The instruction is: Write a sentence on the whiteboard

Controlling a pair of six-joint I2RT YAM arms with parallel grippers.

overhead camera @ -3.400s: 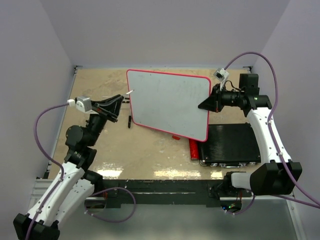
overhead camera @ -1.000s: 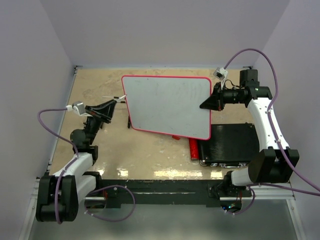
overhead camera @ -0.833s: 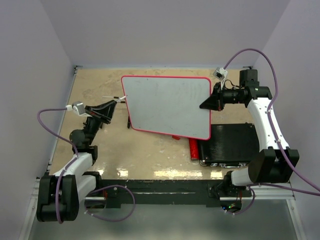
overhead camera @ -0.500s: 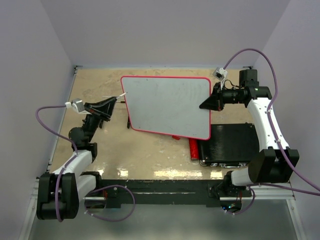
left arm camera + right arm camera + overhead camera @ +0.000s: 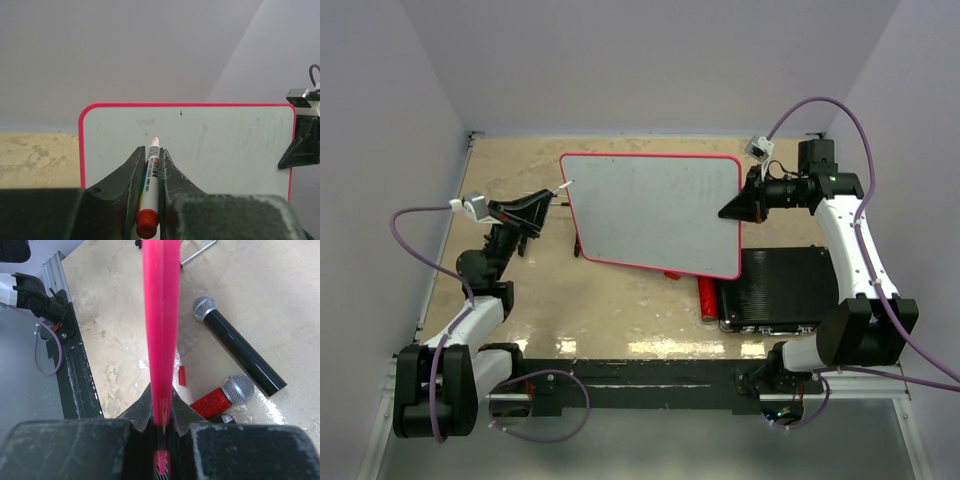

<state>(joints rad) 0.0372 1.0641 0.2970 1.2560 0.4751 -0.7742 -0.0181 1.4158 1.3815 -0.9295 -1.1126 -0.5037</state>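
Looking down from the top camera, I see the whiteboard [image 5: 655,212] lifted at a slant over the middle of the table [image 5: 520,170], its face turned up and toward the near side. The right gripper [image 5: 732,212] is pinching the board's right edge about halfway along. On the right wrist camera that edge shows as a thin red strip running straight out from between the pressed fingers [image 5: 142,412]. The board's near right corner hangs over the black ribbed case [image 5: 785,290], which lies at the near right of the table.

On the left, the left gripper [image 5: 558,190] is clamped on a marker [image 5: 149,192], a white barrel with a red end cap at the back and its tip pointing at the board. From above, the tip sits right at the board's far left corner. From the left wrist camera it lines up with the upper left part of the white surface. I cannot tell whether it is actually touching. That surface shows faint grey smudges and one small dark dot near its far edge.

Under the board, the right wrist camera picks up a black microphone [image 5: 240,352] and a red glitter microphone [image 5: 220,399], both with silver mesh heads, lying apart. A small red cap [image 5: 182,375] lies just beside the red one.
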